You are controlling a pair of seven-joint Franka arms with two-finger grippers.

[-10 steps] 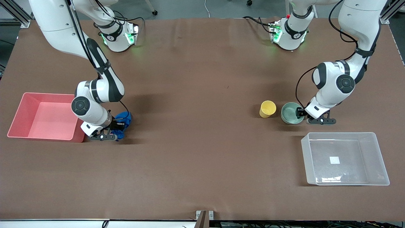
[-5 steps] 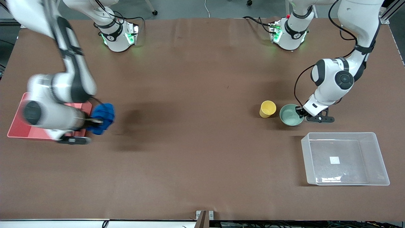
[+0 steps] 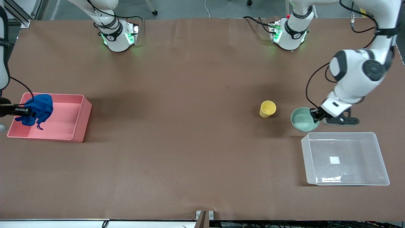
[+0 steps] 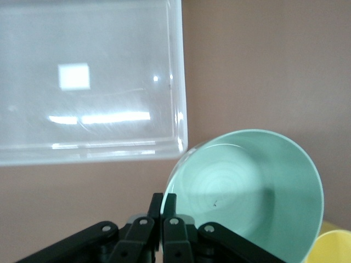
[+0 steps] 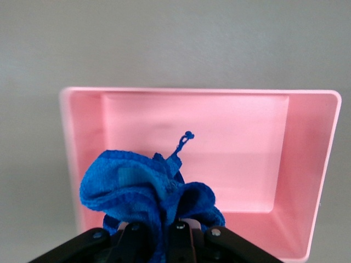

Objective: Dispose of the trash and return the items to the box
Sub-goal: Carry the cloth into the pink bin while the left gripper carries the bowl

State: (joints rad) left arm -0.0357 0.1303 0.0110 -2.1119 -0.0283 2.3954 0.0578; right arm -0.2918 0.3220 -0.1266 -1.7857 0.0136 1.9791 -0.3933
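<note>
Two grippers are working at once, and you are carrying something in each. At the far left edge of the front frame your right gripper point(image 3: 22, 111) is clamping the blue cloth point(image 3: 37, 109) and hanging it over the pink bin point(image 3: 80, 118); its fingers are closed tight on the wad. At the right of the frame your left gripper point(image 3: 316, 114) is pinching the rim of the mint bowl point(image 3: 303, 119) between nearly shut fingers, lifted over the table just above the upper left corner of the clear box point(image 3: 381, 164).

The bowl is tilting from a one-sided rim pinch, so it could slip or clip the box wall as you are bringing it in. The cloth's dangling thread seems to be trailing near the bin's edge and might snag, though that is hard to judge.

Counting: one cloth, one bowl, one yellow cup point(image 3: 267, 109) standing on the table at center right, one clear box, one pink bin.
</note>
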